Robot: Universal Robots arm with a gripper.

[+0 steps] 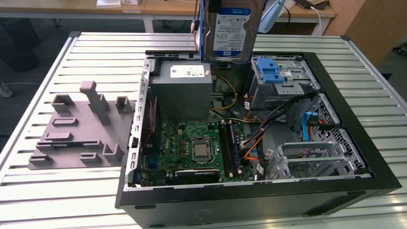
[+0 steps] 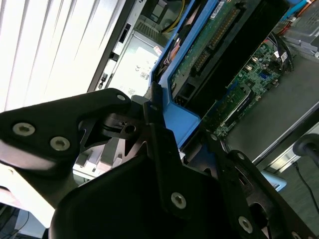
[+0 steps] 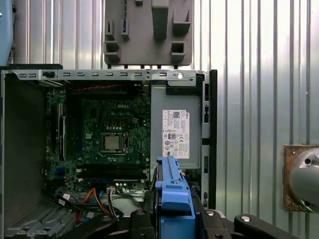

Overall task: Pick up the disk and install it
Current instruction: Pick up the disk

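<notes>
The gripper (image 3: 172, 217) pinches the disk (image 1: 230, 28) by its blue rails (image 3: 172, 191), apparently near 1 end, at 12 o'clock above the open case (image 1: 353, 119) in the exterior view. Likely rigid, fairly heavy, shock-sensitive.

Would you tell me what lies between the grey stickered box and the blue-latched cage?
In the exterior view, yellow and black wires run between the grey box and the cage; the disk hangs higher up.

A lab or workshop — slatted metal bench (image 1: 95, 52), opened computer case (image 1: 254, 206), wooden desks (image 1: 171, 5) behind.
</notes>
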